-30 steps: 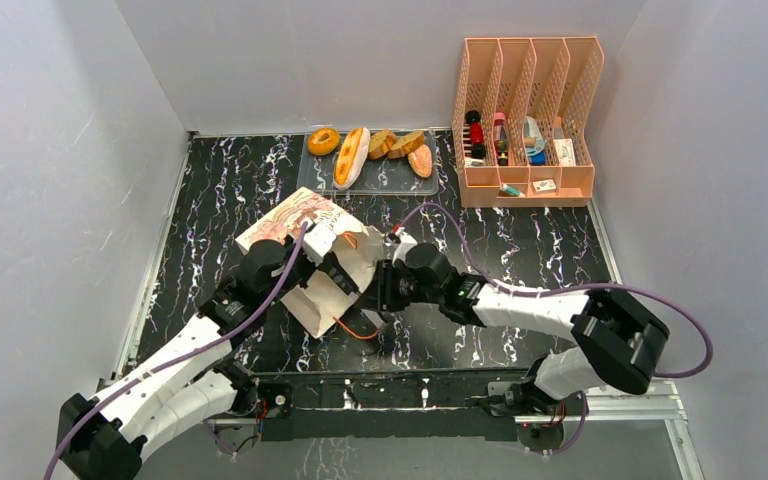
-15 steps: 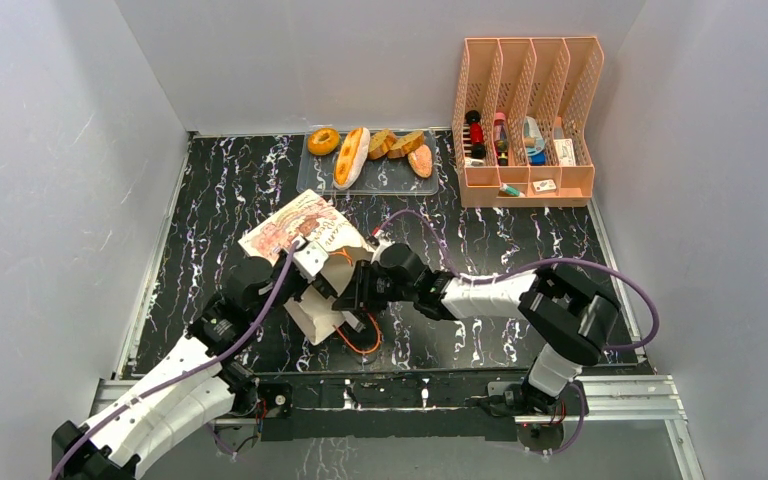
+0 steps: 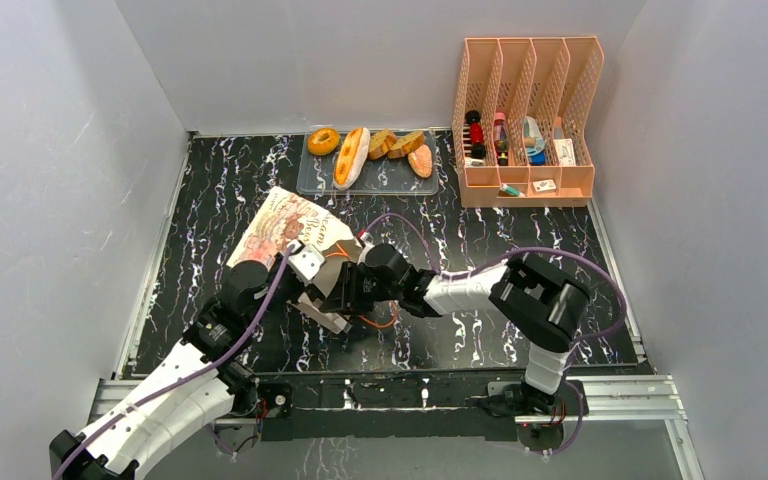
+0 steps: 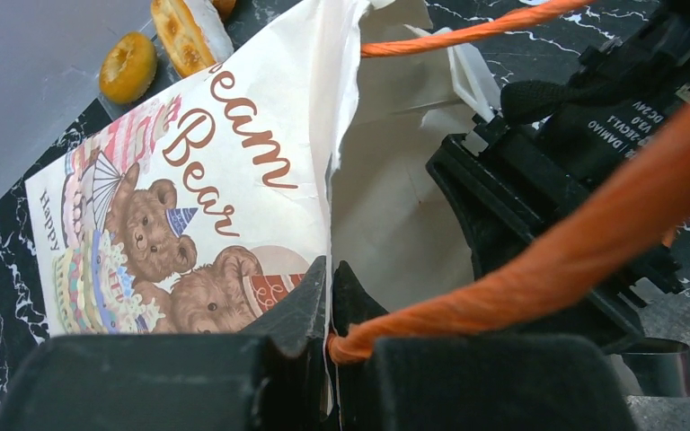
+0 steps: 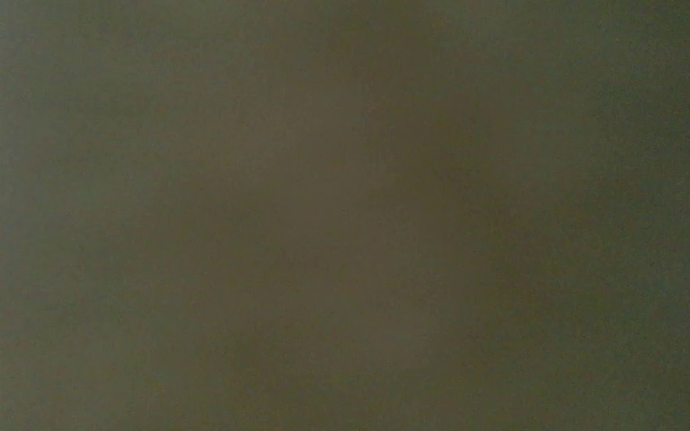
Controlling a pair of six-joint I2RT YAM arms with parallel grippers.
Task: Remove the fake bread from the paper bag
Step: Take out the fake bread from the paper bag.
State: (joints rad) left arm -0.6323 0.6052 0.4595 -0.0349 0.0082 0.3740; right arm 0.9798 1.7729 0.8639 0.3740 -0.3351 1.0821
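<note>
The paper bag (image 3: 290, 228) lies on its side mid-table, bear picture up, mouth toward the near right; it also shows in the left wrist view (image 4: 234, 171). My left gripper (image 4: 330, 296) is shut on the bag's upper rim beside an orange cord handle (image 4: 521, 260). My right gripper is pushed into the bag's mouth and its fingers are hidden; only its wrist (image 3: 378, 275) shows. The right wrist view is a plain dark brown blur. Several fake bread pieces (image 3: 352, 155) lie on the clear tray (image 3: 390, 178) at the back: a doughnut (image 3: 322, 140), a long roll, slices, a bun.
A peach mesh organizer (image 3: 525, 120) with small items stands at the back right. Grey walls close the table on three sides. A metal rail (image 3: 410, 390) runs along the near edge by the arm bases.
My right arm has pushed leftward, deeper into the bag's mouth. My left gripper has drawn the bag's rim toward the near left, and the bag lies flatter.
</note>
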